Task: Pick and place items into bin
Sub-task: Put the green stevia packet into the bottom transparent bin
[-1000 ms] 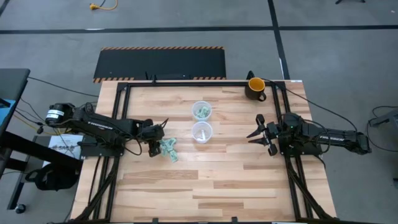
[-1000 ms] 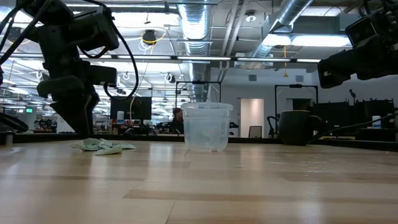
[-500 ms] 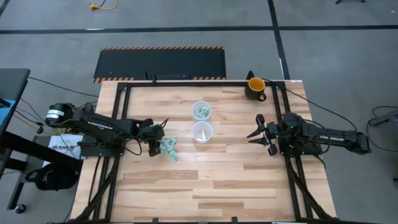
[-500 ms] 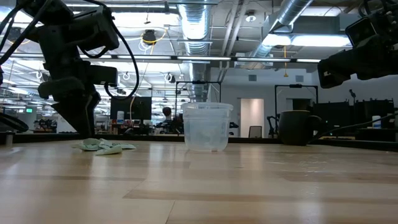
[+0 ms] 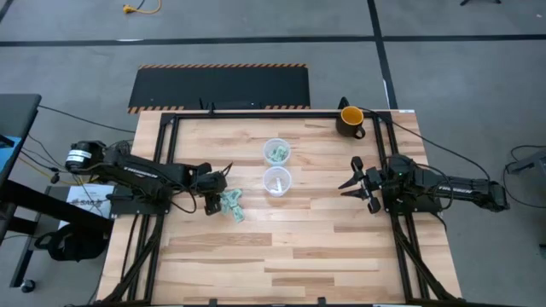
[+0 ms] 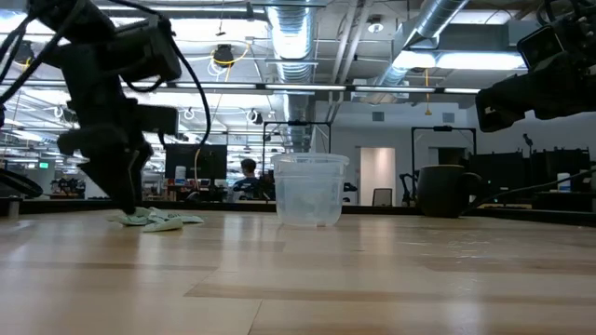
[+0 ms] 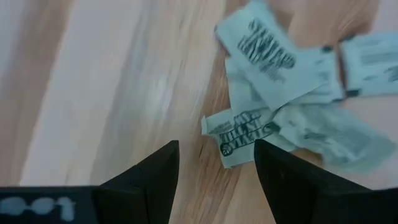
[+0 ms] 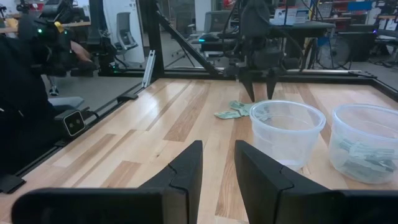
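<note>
On the table (image 5: 281, 247), toward its left side, a small heap of green-and-white packets (image 5: 232, 205) lies flat on the wood. The left gripper (image 5: 215, 189) hangs right over the heap's edge, tips close to the surface; in the left wrist view its two fingers (image 7: 155, 180) stand apart with a clear gap, and the nearest packet (image 7: 245, 134) lies just ahead of that gap, not gripped. In the low view the same arm comes down onto the pile (image 6: 154, 220).

Near the middle of the table stand two clear cups, one behind the other. The nearer cup (image 5: 277, 182) shows something white inside from above. The farther cup (image 5: 276, 153) holds some green-and-white packets, which also show through its wall in the right wrist view (image 8: 367, 152).

On the right side the right gripper (image 5: 352, 184) hovers off the wood, well apart from the cups, its fingers (image 8: 180, 177) spread and holding nothing.

At the far right corner sits a dark mug (image 5: 349, 120) with a yellow inside. Beyond the table, in the low view, a person (image 6: 248, 181) sits in the room.
</note>
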